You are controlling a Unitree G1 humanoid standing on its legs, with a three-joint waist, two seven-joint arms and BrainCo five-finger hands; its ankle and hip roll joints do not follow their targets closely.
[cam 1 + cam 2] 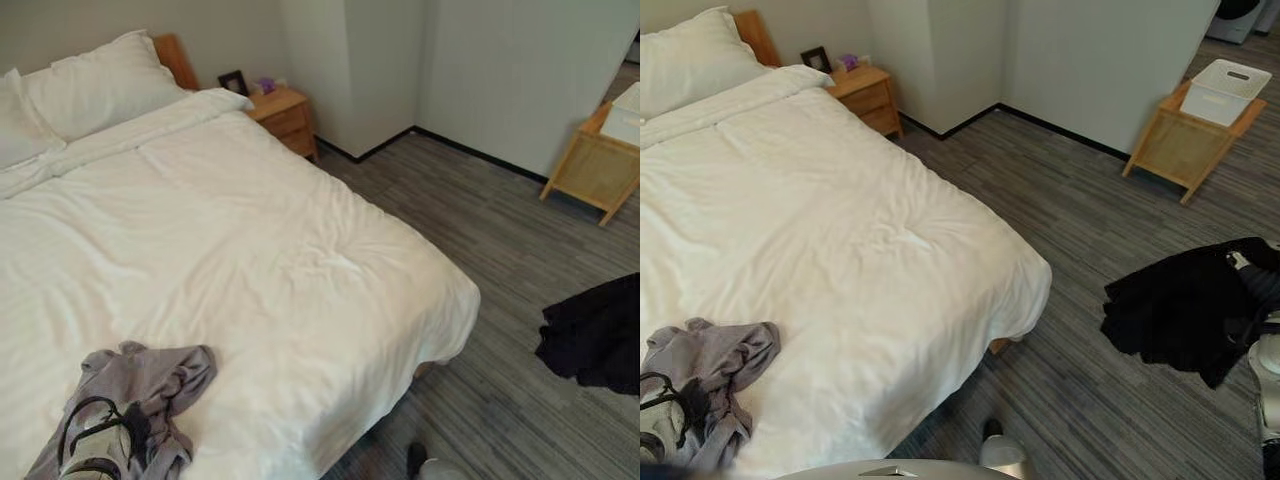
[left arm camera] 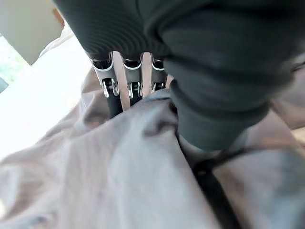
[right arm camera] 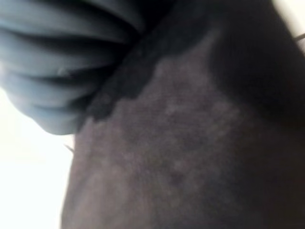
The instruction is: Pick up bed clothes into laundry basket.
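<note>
A crumpled grey garment (image 1: 150,390) lies on the near left corner of the white bed (image 1: 260,230). My left hand (image 2: 128,88) is down in it, fingers dug into a bunched fold of the cloth. A black garment (image 1: 1180,310) hangs above the floor to the right of the bed, held by my right hand (image 3: 52,67), whose fingers are covered by the dark cloth. The white laundry basket (image 1: 1225,88) sits on a wooden stand (image 1: 1175,150) by the far right wall.
Two white pillows (image 1: 90,80) lie at the head of the bed. A wooden nightstand (image 1: 283,112) with a small picture frame stands beside it. Grey striped floor (image 1: 480,220) runs between the bed, a white wall corner and the stand.
</note>
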